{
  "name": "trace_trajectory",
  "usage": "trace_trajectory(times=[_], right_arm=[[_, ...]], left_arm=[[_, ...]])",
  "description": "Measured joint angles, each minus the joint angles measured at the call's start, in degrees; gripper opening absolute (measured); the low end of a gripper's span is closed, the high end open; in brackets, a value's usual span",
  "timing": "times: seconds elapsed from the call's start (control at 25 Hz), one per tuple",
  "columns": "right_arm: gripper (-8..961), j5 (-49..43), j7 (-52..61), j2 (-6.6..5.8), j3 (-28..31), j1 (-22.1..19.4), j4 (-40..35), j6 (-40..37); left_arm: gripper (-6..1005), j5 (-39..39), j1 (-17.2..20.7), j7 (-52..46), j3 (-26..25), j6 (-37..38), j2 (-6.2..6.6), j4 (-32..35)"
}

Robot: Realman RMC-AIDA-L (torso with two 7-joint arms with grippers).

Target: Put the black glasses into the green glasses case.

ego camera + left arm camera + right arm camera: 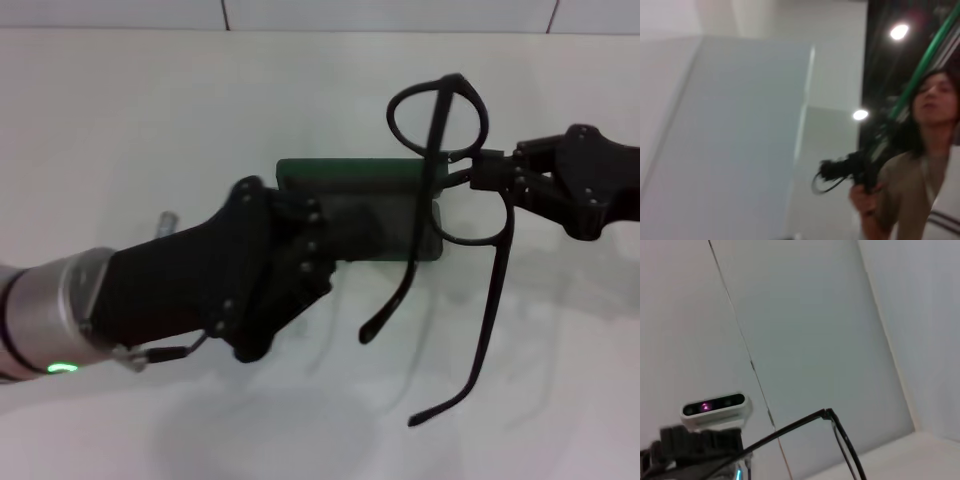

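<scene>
In the head view the black glasses [440,120] hang in the air above the white table, temple arms unfolded and pointing toward me. My right gripper [478,168] comes in from the right and is shut on the frame at the bridge. The green glasses case [350,175] lies open under them, partly hidden by the glasses and my left arm. My left gripper [318,240] is closing in the air above the case and does not hold it. A temple arm [840,440] shows in the right wrist view. The left wrist view shows a person holding a black device.
The white table [120,130] spreads all around the case. A wall with panel seams [400,12] runs along the far edge. A person [920,165] stands beyond the table in the left wrist view.
</scene>
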Motion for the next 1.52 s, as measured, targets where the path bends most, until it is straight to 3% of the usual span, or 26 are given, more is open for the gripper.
trace_trajectory(times=[0.12,0.2,0.6,1.52], right_arm=[[37,0.4,-2.3,-0.01,0.5,0.8,3.8,-1.1],[37,0.3,-3.1,-0.01,0.3,1.4,4.9,-1.2],[37,1.6,-5.4,0.44,0.1,4.6,7.9,-3.6],[36,3.3,-6.5,0.61,-0.9,6.1,11.8,-6.2]], left_arm=[[153,-6.1,-2.0,0.7,7.1,0.0,0.0,0.0],[15,-7.5,-3.0,1.0,9.3,-0.1,-0.04,0.0],[15,-8.1,-4.1,1.3,9.9,-4.4,-0.09,-3.2],[15,-12.0,-3.9,2.6,13.5,-14.1,-0.7,-4.3]])
